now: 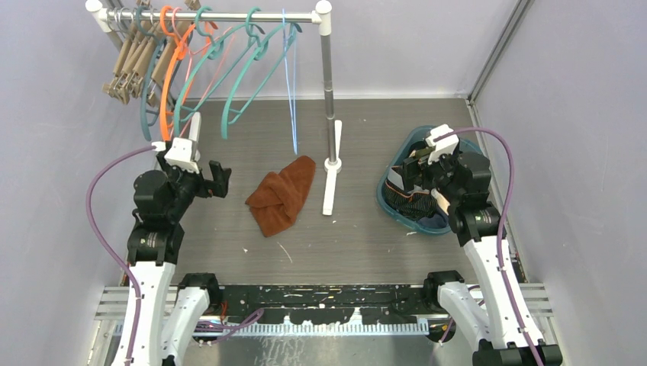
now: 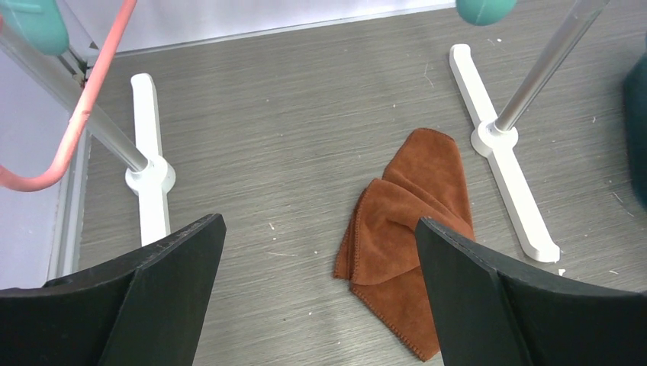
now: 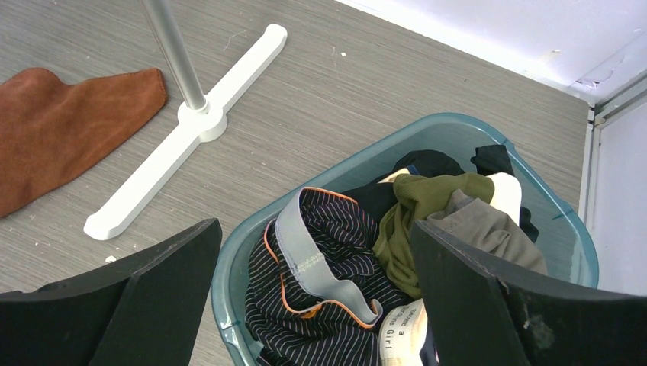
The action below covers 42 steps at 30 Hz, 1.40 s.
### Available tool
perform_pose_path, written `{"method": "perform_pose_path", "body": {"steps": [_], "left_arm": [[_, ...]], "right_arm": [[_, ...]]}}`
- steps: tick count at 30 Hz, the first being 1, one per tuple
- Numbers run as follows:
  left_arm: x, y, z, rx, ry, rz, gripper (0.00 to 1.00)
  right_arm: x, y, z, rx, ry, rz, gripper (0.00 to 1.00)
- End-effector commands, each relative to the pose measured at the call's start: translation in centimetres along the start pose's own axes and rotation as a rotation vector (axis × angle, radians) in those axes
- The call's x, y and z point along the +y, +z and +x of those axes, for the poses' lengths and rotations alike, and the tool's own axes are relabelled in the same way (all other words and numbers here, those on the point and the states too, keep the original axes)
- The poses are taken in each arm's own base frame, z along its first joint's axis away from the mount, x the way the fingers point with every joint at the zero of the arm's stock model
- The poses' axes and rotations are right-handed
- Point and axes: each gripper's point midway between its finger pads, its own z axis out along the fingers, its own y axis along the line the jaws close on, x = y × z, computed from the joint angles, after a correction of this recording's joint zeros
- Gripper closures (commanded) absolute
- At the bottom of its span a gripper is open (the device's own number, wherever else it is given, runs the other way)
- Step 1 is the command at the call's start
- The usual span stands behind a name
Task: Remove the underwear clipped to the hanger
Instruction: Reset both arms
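Teal plastic basket (image 3: 229,282) at the right of the table held the heap of soft underwear (image 3: 336,259). Uppermost was a dark pinstriped pair with a grey waistband, with an olive-green pair (image 3: 435,202) and a grey-brown one beside it. None was on the rack.

The white-capped metal rail (image 1: 229,15) carried only bare hangers. Tan clip hangers (image 1: 130,65) were bunched at the left end, then an orange hanger (image 1: 174,69), then teal plastic hangers (image 1: 244,69). I saw no garment in any clip, though the clips were small from where I stood.

Judgement: the removal step looked done, with every pair in the basket. The next move would call for little more than checking the clips. After that both arms could draw back, keeping clear of the dangling hanger ends and the basket wall.

Pose:
- **Right gripper** (image 3: 314,227): hung directly over the basket, pointing nearly level, jaws spread wide with nothing between them.
- **Left gripper** (image 2: 318,225): raised near the rack's left post, just under the hanger ends, jaws likewise wide apart and empty. It looked down on the grey wood-grain table (image 2: 267,114) and the rust-brown folded cloth (image 2: 397,206), which lay between the rack's two white feet.
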Motion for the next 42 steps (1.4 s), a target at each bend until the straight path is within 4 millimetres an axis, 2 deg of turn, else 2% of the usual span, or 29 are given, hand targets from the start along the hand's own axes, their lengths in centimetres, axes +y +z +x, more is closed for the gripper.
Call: {"method": "perform_pose_path", "body": {"steps": [1,19,42], "left_arm": [[-0.7,-0.8,-1.8,-0.051,-0.002,0.035,0.02],[1.3,-2.7,-2.6,-0.023,0.027,-0.095,0.02],[1.2,-2.4,-2.3,-0.012,0.035,-0.083,0.02]], "right_arm": [[-0.7,-1.3,-3.2,-0.097,-0.055,0.033,0.0],[-1.5,-1.3,-3.1,-0.096,-0.063,0.07,0.0],[-1.5,-1.1,-2.8,-0.087,-0.073,0.066,0.0]]}}
